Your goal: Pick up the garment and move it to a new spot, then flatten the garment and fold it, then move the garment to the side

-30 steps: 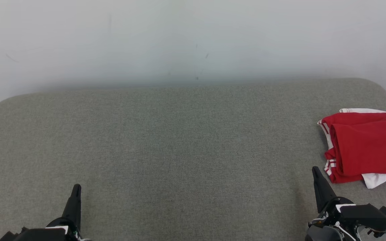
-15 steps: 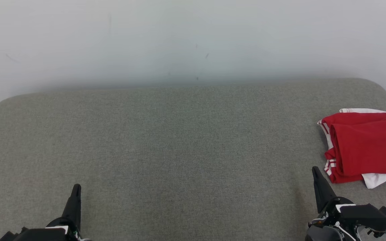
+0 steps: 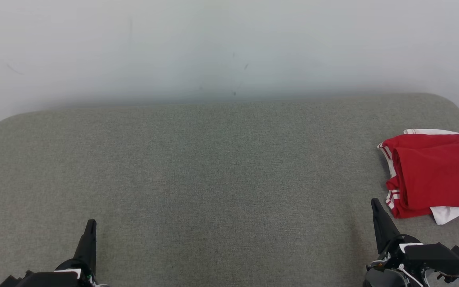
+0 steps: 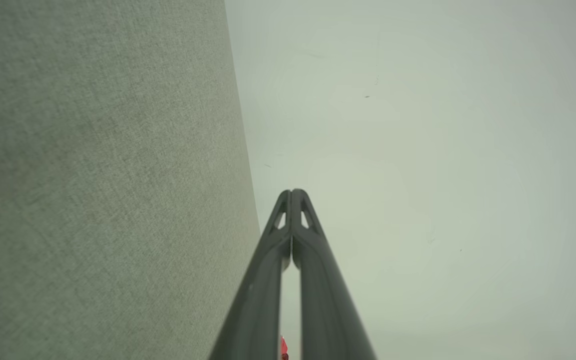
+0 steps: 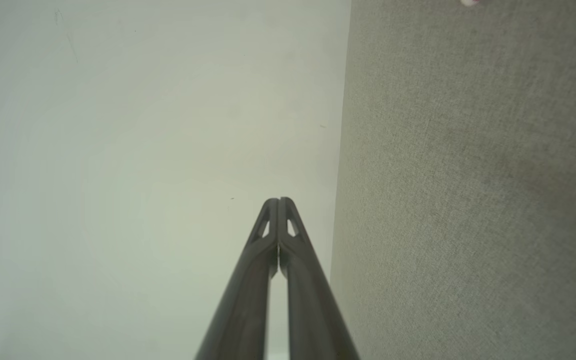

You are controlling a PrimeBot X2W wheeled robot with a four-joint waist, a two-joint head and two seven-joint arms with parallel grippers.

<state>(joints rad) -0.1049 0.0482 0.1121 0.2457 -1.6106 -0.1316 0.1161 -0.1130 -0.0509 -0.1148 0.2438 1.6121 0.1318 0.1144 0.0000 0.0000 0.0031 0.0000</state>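
While both pairs of jaws were closed and empty, the garment [image 3: 436, 175] was seen folded at the right end of the bench [image 3: 213, 179].
Red with white trim and dark numerals, the garment was laid flat on the grey cloth of the bench and was cut off by the right edge of the head view, with a white corner showing at its near edge. The right jaws were seen at the near right, their fingers [image 3: 381, 223] near the garment's near left corner but apart from it. The left jaws were seen at the near left, their fingers [image 3: 88, 243] well apart from it. In each wrist view the two fingers were pressed tip to tip, with nothing held between them, and were pointed toward the pale wall [image 3: 229, 48].
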